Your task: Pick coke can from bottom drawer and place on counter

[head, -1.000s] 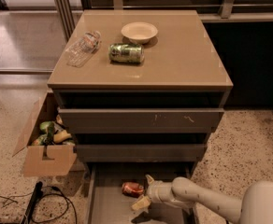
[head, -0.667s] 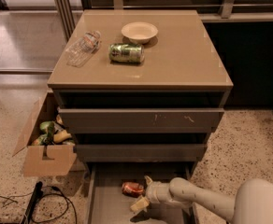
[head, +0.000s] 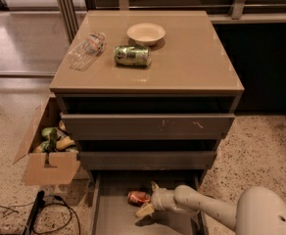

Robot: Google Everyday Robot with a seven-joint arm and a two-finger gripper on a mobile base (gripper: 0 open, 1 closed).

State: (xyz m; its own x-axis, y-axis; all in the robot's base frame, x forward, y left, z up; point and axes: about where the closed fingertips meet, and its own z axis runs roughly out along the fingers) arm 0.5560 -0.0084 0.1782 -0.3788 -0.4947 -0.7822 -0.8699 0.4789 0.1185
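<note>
Coke can [head: 138,197]: lying on its side on the floor of the bottom drawer [head: 117,220], toward the back, long axis running left to right, right end facing the tool.
Tool [head: 148,199]: low inside the drawer at the can's right end; open, one finger behind the can's end, the other in front of it; contact with the can impossible to judge.
Weight: probably light if empty, clearly heavier if full; no telling which from here.
Stiffness: thin metal wall, likely firm enough for a moderate squeeze, likely to dent under a hard one.
Surface: smooth and round, probably slippery; apt to roll across the flat floor if nudged off-centre.
Where to hold: across the middle of the cylinder wall, fingers on opposite sides, clear of the silvery ends.
Step in hand: apparently lining up for the grasp; can not yet lifted.
Counter [head: 192,62]: well above the drawer, carrying a green can [head: 132,56], a bowl [head: 146,33] and a clear plastic bottle [head: 86,50] toward the rear left; front and right part looking suitable for the set-down.
</note>
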